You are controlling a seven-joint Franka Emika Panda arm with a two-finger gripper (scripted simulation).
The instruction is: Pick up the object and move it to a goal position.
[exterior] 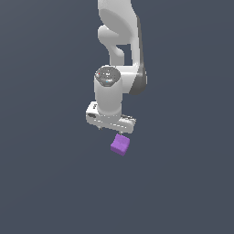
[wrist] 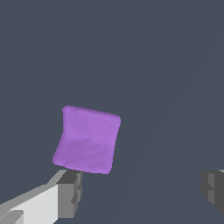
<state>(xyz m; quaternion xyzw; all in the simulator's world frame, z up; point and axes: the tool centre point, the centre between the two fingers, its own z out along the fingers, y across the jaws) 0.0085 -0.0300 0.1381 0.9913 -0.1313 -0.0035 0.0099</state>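
Observation:
The purple cube (exterior: 120, 144) lies on the dark grey floor just below the white gripper (exterior: 110, 130) in the exterior view, slightly toward that view's right. In the wrist view the cube (wrist: 87, 140) sits left of and a little below the middle, turned a little askew. The gripper (wrist: 141, 190) is open and empty, its jaws spread wide. One grey fingertip (wrist: 69, 192) is right beside a cube edge; the other fingertip (wrist: 213, 189) is far from it. The cube is not between the fingers; whether the near fingertip touches it I cannot tell.
The white arm (exterior: 119, 41) comes down from the top of the exterior view. The surface around is a plain dark grey floor (exterior: 50, 173) with no other objects in view.

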